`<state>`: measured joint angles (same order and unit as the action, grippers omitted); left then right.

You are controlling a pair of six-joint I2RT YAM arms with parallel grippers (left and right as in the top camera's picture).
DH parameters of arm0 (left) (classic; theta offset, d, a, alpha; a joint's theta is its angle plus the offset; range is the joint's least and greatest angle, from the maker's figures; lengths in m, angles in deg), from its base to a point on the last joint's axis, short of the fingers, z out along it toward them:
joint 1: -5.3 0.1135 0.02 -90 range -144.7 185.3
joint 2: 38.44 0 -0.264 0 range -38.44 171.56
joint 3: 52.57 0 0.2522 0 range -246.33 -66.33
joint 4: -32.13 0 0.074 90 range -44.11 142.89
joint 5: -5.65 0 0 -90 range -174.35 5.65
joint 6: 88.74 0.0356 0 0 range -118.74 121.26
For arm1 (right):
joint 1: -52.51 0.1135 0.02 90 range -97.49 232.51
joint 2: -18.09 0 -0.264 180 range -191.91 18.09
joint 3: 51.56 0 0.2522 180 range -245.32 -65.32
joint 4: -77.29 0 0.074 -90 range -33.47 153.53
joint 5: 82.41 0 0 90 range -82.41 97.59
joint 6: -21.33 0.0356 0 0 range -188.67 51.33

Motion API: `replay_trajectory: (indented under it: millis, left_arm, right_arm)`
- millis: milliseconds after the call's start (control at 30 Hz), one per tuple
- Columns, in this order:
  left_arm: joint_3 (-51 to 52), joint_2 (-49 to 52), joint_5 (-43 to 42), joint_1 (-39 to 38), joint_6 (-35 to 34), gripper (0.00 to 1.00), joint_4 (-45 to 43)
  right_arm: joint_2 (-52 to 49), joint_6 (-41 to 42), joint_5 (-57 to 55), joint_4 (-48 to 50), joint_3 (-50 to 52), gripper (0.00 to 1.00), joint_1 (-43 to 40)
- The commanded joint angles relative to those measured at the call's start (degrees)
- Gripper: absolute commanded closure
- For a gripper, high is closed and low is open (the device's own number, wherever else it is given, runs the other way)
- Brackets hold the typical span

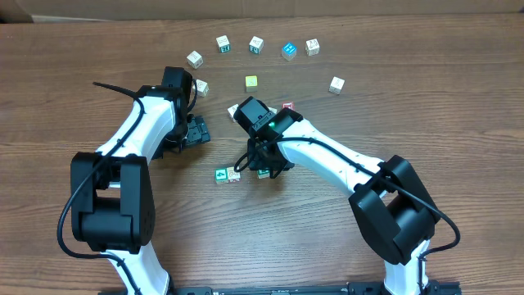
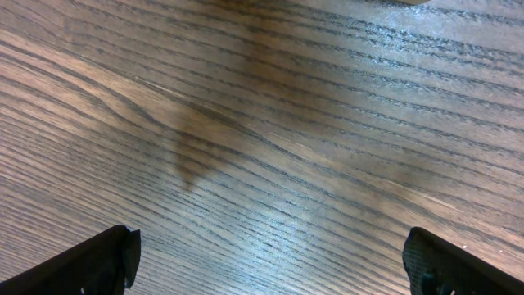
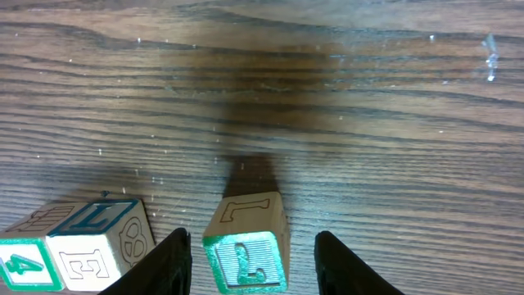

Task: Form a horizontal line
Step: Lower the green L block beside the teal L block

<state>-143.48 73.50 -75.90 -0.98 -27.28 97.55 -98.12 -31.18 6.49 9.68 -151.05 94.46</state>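
**A:** Is the right pincer [image 3: 252,260] gripping the green "L" cube [image 3: 244,220]?

**B:** No. Its fingers straddle the cube with a gap on each side, spread just enough to clear it. The cube sits on the table [image 3: 368,123], level with the white cube [image 3: 90,244] and the green cube [image 3: 20,266] but a little apart from them.

**A:** And farther off?

**B:** The left pincer [image 2: 270,266] gapes wide over bare wood, probably to keep out of the way. The red-faced cube [image 1: 287,106] lies beyond, not yet lined up.
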Motion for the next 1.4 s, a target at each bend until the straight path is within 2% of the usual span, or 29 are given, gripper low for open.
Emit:
replay_trajectory:
  millis: [0,500,600,833,1367]
  left_arm:
    - [0.2,0.6,0.7,-0.1,-0.2,0.01,0.1]
    - [0.2,0.6,0.7,-0.1,-0.2,0.01,0.1]
    - [0.2,0.6,0.7,-0.1,-0.2,0.0,0.1]
    - [0.2,0.6,0.7,-0.1,-0.2,0.01,0.0]
    - [0.2,0.6,0.7,-0.1,-0.2,0.0,0.0]
  right_arm:
    - [0.9,0.0,-0.7,0.7,1.0,0.54,1.2]
    - [0.8,0.0,-1.9,3.1,3.8,0.54,1.4]
    - [0.8,0.0,-1.8,3.2,3.8,0.55,1.3]
    - [0.8,0.0,-1.8,5.4,3.8,0.66,1.3]
    - [0.8,0.0,-1.8,6.0,3.8,0.72,1.3]
